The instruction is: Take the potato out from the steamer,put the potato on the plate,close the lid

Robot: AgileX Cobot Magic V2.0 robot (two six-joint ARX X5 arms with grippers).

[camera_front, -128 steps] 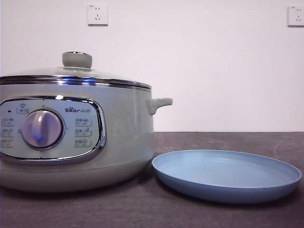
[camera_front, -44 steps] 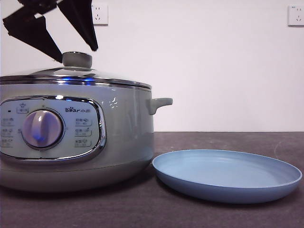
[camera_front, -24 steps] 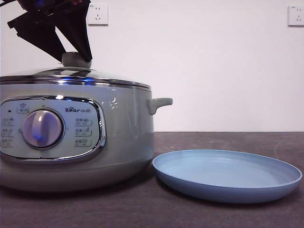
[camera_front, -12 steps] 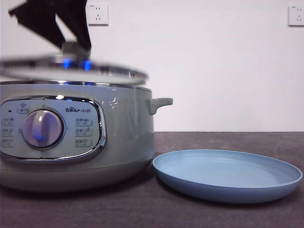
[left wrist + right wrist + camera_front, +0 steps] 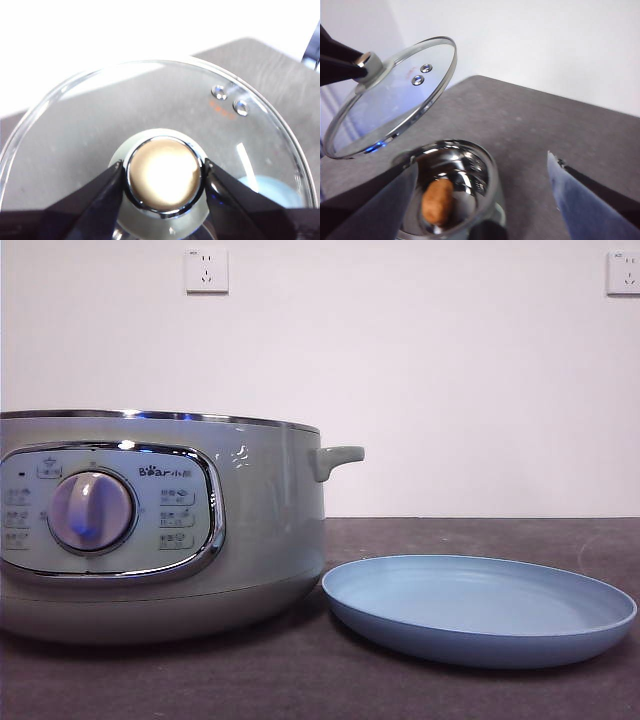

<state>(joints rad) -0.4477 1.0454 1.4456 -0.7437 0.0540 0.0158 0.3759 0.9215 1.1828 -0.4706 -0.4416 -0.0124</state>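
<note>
The pale grey-green steamer [image 5: 260, 520] stands at the left of the front view with its top uncovered. In the right wrist view its shiny inner pot [image 5: 470, 172] holds the orange-brown potato [image 5: 437, 200]. My left gripper [image 5: 163, 166] is shut on the knob [image 5: 162, 172] of the glass lid [image 5: 150, 95]. It holds the lid [image 5: 395, 95] tilted in the air above and beside the steamer. Off to the side of the pot my right gripper [image 5: 481, 165] hangs open with nothing in it. The light blue plate [image 5: 480, 610] lies bare to the right of the steamer.
Steamer and plate rest on a dark grey table [image 5: 300, 685], with a white wall close behind. Two wall sockets [image 5: 205, 270] [image 5: 622, 272] sit high on that wall. The steamer's side handle [image 5: 335, 458] sticks out above the plate's near rim.
The left gripper closed on the lid's knob and lifted the lid off the steamer. Lid and gripper have risen out of the front view. The steamer is now uncovered.
</note>
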